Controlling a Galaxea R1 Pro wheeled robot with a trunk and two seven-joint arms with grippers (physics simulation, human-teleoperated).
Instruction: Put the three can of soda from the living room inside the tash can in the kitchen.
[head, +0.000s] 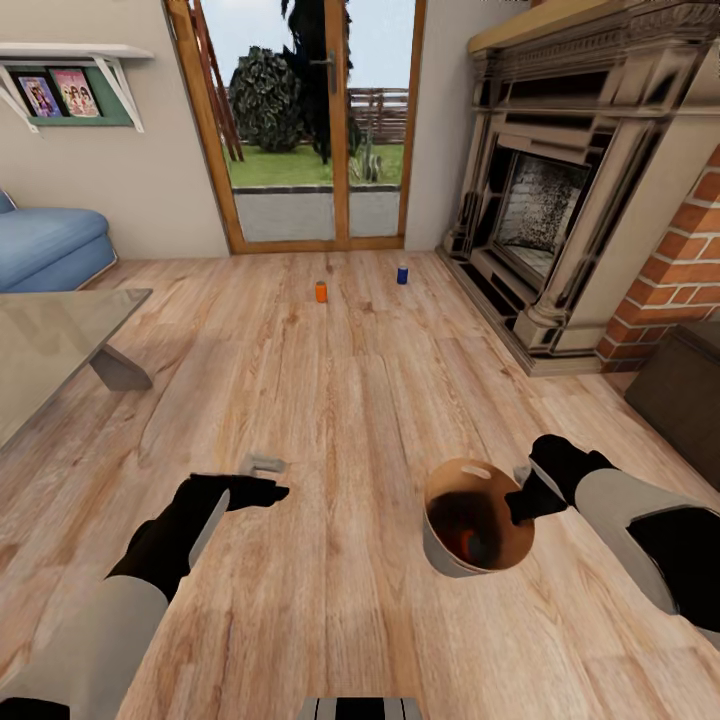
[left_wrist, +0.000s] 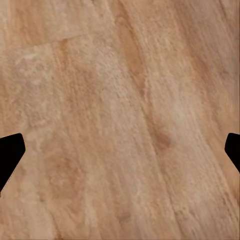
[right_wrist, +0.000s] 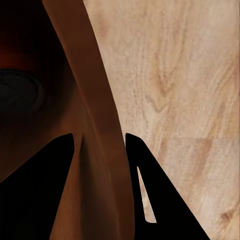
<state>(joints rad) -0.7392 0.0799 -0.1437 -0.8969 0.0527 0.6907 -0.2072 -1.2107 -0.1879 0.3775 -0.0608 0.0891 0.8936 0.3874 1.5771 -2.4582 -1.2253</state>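
Light wood plank floor (head: 350, 400) before me: an orange can (head: 321, 291) and a blue can (head: 402, 274) stand apart near the glass doors (head: 310, 120).

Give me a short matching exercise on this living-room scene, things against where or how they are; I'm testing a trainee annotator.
Things:
1. orange can
2. blue can
3. trash can
4. left gripper

Places or states:
A. held at its rim by the right gripper
B. open over bare floor
C. on the floor nearer the fireplace
D. on the floor before the glass doors, on the sofa's side of the other can

Pairs: 1-D, 2-C, 3-A, 4-B
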